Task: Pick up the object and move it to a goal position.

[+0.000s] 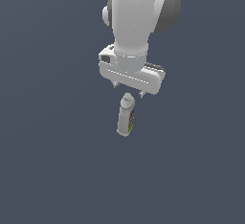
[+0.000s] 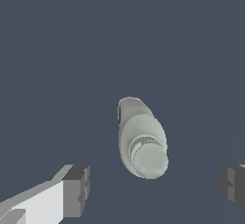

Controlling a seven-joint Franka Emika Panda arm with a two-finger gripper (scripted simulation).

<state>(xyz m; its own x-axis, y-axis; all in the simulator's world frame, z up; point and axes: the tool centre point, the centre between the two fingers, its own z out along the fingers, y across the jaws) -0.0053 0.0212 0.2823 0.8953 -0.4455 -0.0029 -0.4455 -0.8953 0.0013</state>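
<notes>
The gripper [image 1: 128, 90] hangs wide open and empty above the bottle [image 1: 126, 117], which seems to stand upright on the floor. Centre the fingers [image 2: 76, 189] across its body before descending.

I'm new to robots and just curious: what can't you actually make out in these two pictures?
- Goal position: no marker shows in either view.
- Bottle label: in the exterior view too small to read; in the wrist view hidden round its side.
- Gripper: the exterior view shows only its fingertips under the hand; the wrist view's edge cuts both fingers.
- Arm: cropped by the exterior view's top edge.
</notes>
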